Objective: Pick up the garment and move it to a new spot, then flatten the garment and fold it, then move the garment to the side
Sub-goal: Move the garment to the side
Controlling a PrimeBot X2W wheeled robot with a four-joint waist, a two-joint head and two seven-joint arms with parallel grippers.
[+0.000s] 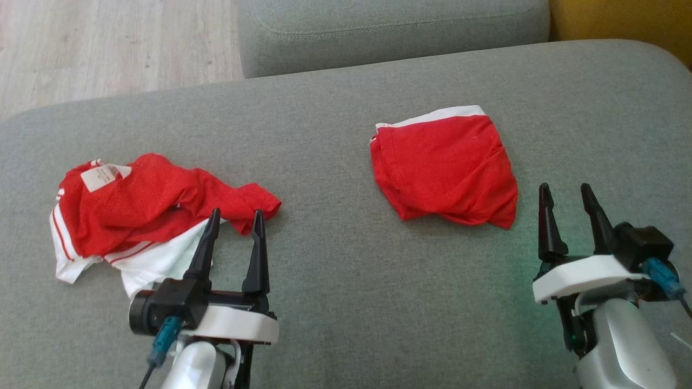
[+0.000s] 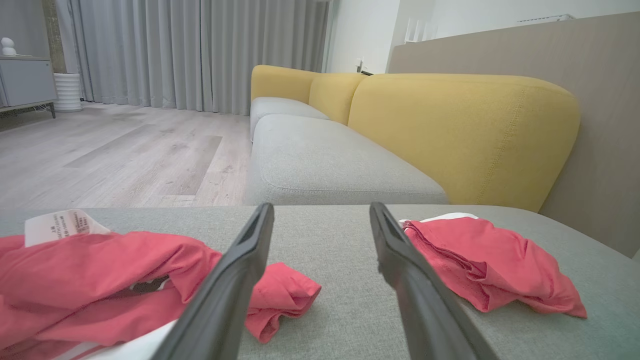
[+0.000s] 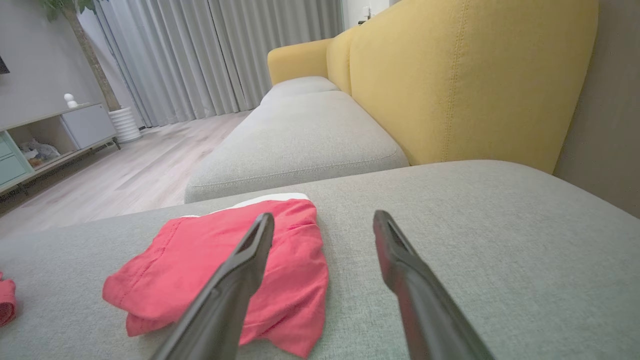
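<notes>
A grey sofa cushion spans the head view. At centre left lies a crumpled red and white garment, well apart from a folded red garment right of centre. The left gripper, lower left, is spread wide and empty, its tips over the crumpled garment's near edge. The right gripper, lower right, is likewise parted, holding nothing, just beside the folded garment

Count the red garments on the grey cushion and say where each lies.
2. The crumpled red-and-white garment lies at left, by the left gripper; the folded red garment lies right of centre, ahead of the right gripper. None appears hidden.
</notes>
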